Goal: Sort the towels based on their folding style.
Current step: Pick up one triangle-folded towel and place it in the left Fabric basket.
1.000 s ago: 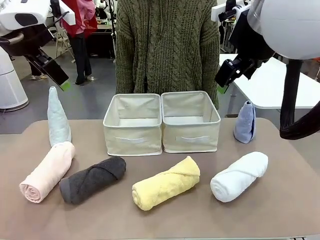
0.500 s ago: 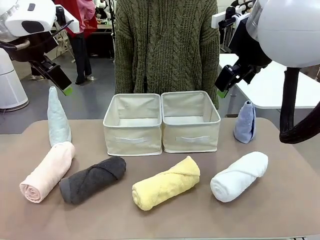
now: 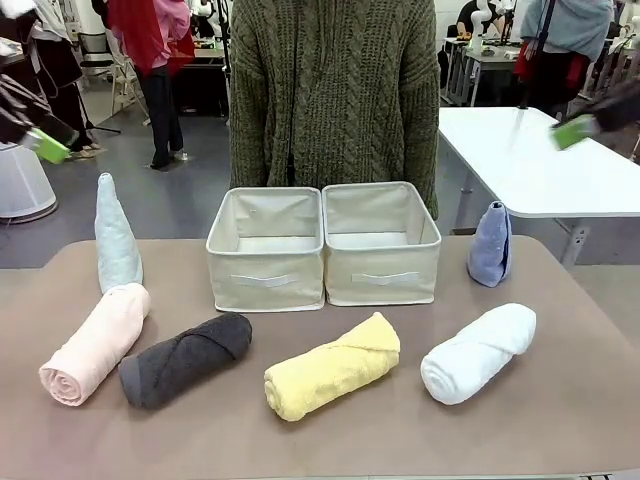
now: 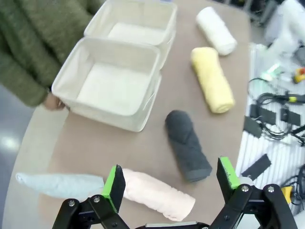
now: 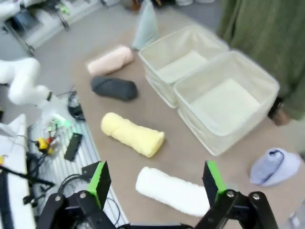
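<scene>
Fingers of the left gripper (image 4: pixel 170 183) and right gripper (image 5: pixel 157 180) stand spread wide, empty. Four rolled terry towels (image 3: pixel 332 378) lie in a row on the smooth brown tabletop (image 3: pixel 560 420). A mint towel (image 3: pixel 116 240) and a blue towel (image 3: pixel 490 245), both pointed cones, flank two cream fabric bins (image 3: pixel 265 285).

We hold our left gripper (image 4: pixel 170 180) high off the left end of the table (image 4: pixel 109 150), jaws wide and empty; our right gripper (image 5: pixel 156 180) likewise, off its right end.

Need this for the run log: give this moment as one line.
left jaws: open, empty | right jaws: open, empty | towels: six on table | bins: both empty
</scene>
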`<state>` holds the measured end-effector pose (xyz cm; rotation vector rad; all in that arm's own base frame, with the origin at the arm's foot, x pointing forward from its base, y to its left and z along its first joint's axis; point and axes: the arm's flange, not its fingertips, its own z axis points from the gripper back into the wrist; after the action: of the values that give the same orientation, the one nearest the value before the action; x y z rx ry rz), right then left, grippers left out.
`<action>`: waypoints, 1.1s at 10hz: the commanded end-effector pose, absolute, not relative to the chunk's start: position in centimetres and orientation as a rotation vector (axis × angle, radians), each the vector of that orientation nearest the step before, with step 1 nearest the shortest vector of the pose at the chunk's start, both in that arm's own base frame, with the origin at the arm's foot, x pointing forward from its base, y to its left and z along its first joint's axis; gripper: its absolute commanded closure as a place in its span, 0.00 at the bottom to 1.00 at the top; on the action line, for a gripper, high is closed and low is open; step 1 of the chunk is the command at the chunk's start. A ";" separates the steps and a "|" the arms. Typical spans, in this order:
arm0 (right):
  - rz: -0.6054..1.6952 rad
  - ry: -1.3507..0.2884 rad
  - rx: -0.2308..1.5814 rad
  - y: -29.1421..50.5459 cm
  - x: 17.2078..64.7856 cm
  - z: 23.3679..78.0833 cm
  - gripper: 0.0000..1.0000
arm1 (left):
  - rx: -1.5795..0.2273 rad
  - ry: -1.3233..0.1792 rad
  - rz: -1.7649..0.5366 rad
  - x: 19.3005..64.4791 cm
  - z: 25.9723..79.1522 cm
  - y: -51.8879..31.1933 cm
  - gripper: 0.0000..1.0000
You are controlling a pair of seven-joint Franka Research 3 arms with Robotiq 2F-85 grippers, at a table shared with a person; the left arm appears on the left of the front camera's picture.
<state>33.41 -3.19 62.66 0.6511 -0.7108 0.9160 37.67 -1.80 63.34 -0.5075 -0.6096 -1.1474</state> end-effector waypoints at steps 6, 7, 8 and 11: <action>0.812 -0.848 0.856 -16.3 31.9 60.9 0.00 | -0.765 -0.729 -1.004 38.4 62.6 11.0 0.00; 0.755 -0.868 0.831 -16.7 31.7 60.8 0.00 | -0.759 -0.734 -0.969 38.0 62.5 11.9 0.00; 0.709 -0.879 0.802 -17.1 31.4 60.8 0.00 | -0.759 -0.739 -0.940 37.6 62.1 12.7 0.00; 0.630 -0.857 0.752 -18.1 30.7 60.4 0.00 | -0.758 -0.739 -0.878 36.8 61.4 15.1 0.00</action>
<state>30.80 -18.79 61.00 0.7622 -0.8517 0.6664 36.73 14.96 61.59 -0.7458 -0.7231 -0.8791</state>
